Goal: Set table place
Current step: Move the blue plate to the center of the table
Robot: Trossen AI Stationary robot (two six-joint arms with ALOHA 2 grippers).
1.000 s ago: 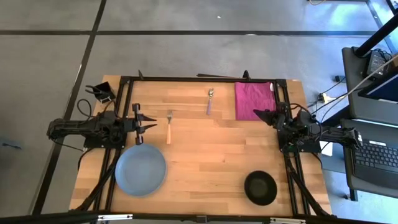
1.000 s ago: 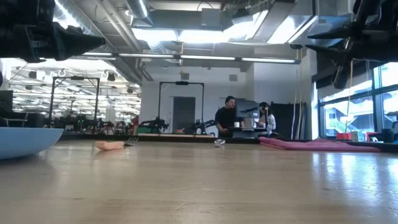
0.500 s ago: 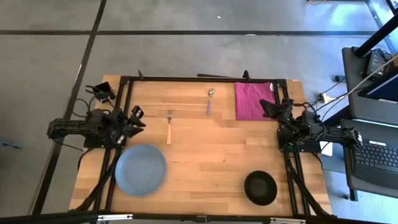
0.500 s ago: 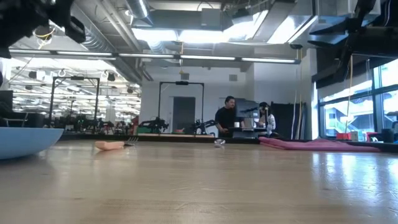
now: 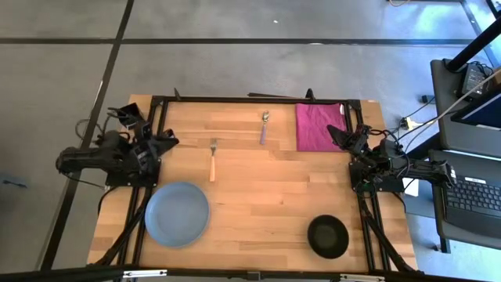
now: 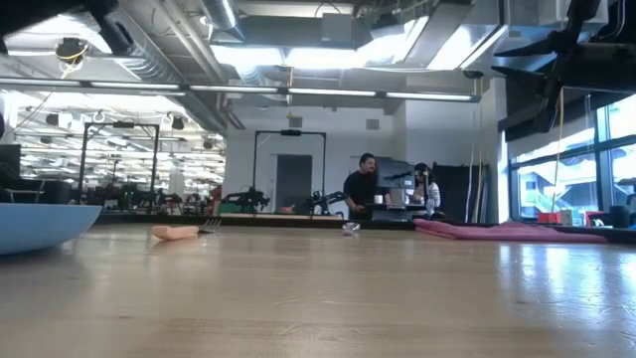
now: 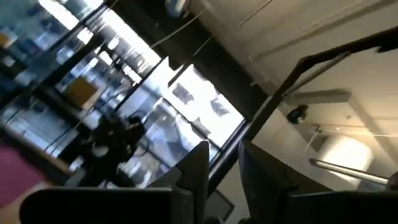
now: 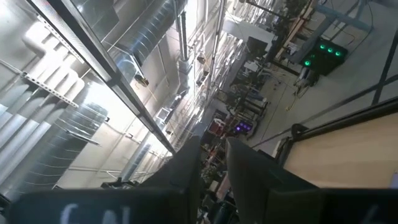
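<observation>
The round grey-blue plate (image 5: pixel 178 214) lies flat at the near left of the wooden table (image 5: pixel 258 196). The black bowl (image 5: pixel 327 236) stands at the near right. The orange-handled fork (image 5: pixel 212 160) and the purple-handled spoon (image 5: pixel 264 128) lie flat toward the far side. My left gripper (image 5: pixel 166 139) is slightly open and empty at the table's left edge, above and beyond the plate. My right gripper (image 5: pixel 335 134) is slightly open and empty at the right edge. Both wrist views (image 7: pixel 221 162) (image 8: pixel 211 158) look up toward the ceiling.
A magenta cloth (image 5: pixel 319 125) lies flat at the far right corner, next to my right gripper. A small black holder (image 5: pixel 129 116) stands outside the frame at the far left. The middle of the tabletop is bare wood.
My left gripper has drawn back toward the table's left edge and the far side and has tipped upward, leaving the low view. My right gripper has drawn back a little toward the right and far edges. The dishes and cutlery have not moved.
</observation>
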